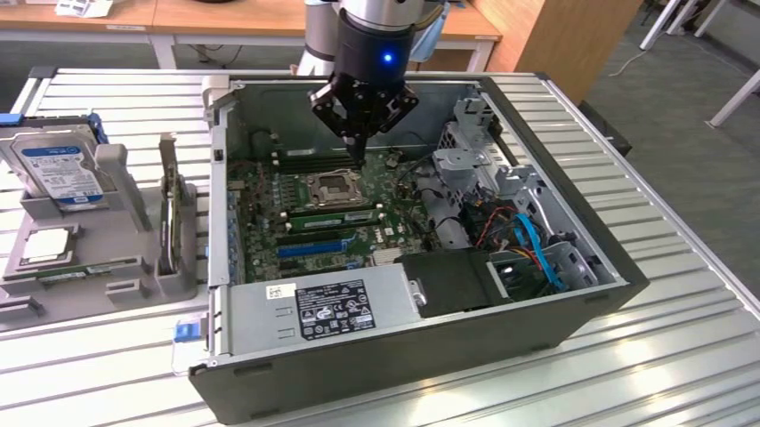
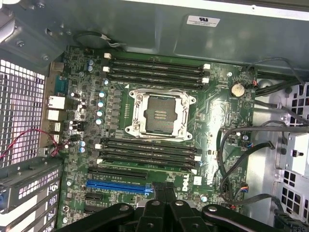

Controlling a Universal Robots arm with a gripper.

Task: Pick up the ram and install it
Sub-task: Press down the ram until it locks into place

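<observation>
the gripper [image 1: 358,158] hangs over the open computer case [image 1: 594,294], and its dark fingers [image 2: 155,193] are pressed together with nothing between them. in the exterior view the tips point down above the memory slots on the far side of the processor socket [image 1: 331,186], apart from the motherboard [image 1: 392,227] below.

what appears to be the ram [image 1: 336,213] is a long, narrow green strip. it stands on edge in the bank of slots just beside the socket, between the socket and the blue expansion slot [image 1: 315,246]. it runs parallel to the slots. its upper edge looks bright green with a few darker patches along it; whether these are chips cannot be told, and a label cannot be made out. how fully it sits in the slot cannot be told either.

in the wrist view that same bank [image 2: 147,153] is a set of dark parallel slots with white clips at some of their ends. the stick cannot be told apart from the slots there. the closed fingertips sit near the blue slot.

on the exterior view's left, outside the case, a grey fixture [image 1: 119,294] holds a hard drive [image 1: 60,169] and a square silver chip [image 1: 45,245].
</observation>
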